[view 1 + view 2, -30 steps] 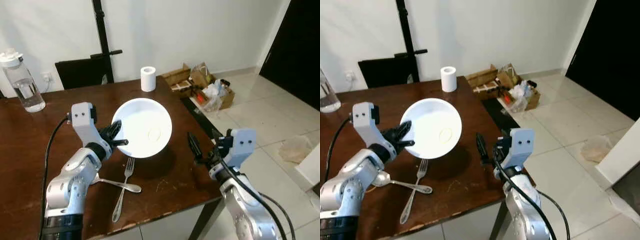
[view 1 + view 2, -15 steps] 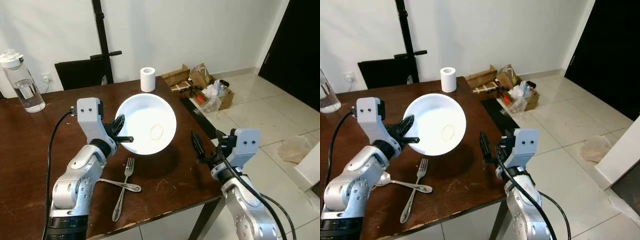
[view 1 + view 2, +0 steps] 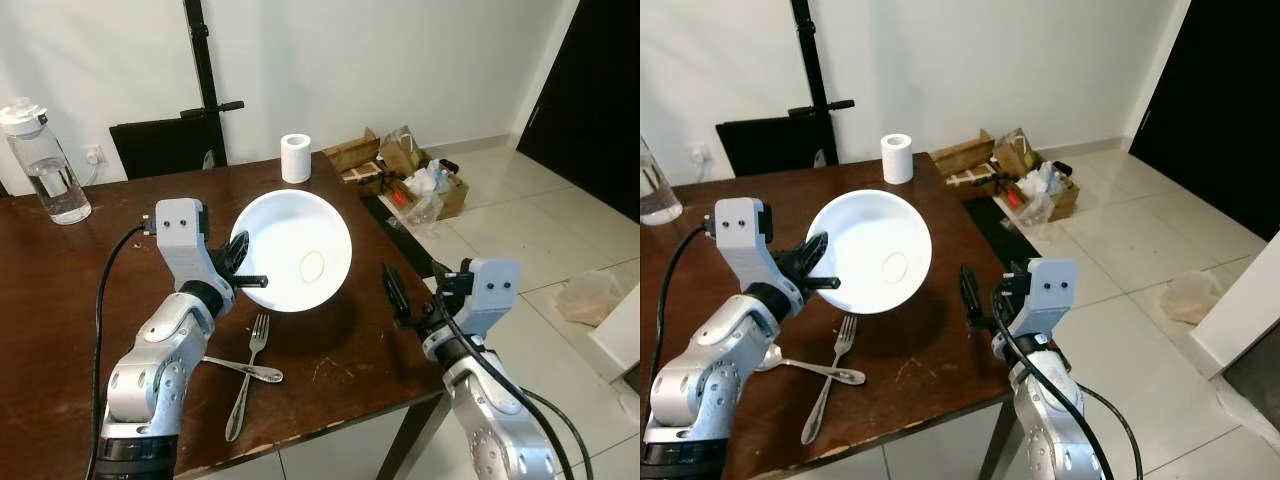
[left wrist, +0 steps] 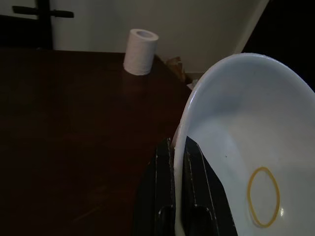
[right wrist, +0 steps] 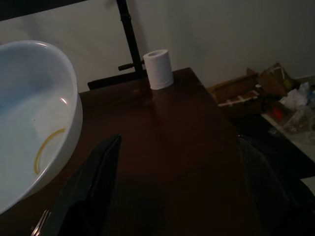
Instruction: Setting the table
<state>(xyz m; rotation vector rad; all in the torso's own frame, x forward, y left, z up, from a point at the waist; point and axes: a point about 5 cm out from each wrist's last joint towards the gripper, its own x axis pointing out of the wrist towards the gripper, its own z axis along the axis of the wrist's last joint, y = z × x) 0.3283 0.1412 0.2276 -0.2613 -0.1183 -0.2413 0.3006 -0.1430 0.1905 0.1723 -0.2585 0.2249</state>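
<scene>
One white bowl [image 3: 292,250] held tilted above the tabletop [image 3: 60,270], left gripper [image 3: 240,268] jaws clamped on its rim. Right gripper [image 3: 392,295] spread apart, idle. Best levelled, then lowered just beyond the fork [image 3: 246,374] and spoon [image 3: 235,368].

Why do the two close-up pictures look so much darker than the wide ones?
Head views: evenly lit and sharp, the bowl casting a soft shadow on the table. Wrist views: dim, the table near black, the right pincer fingers blurred.
</scene>
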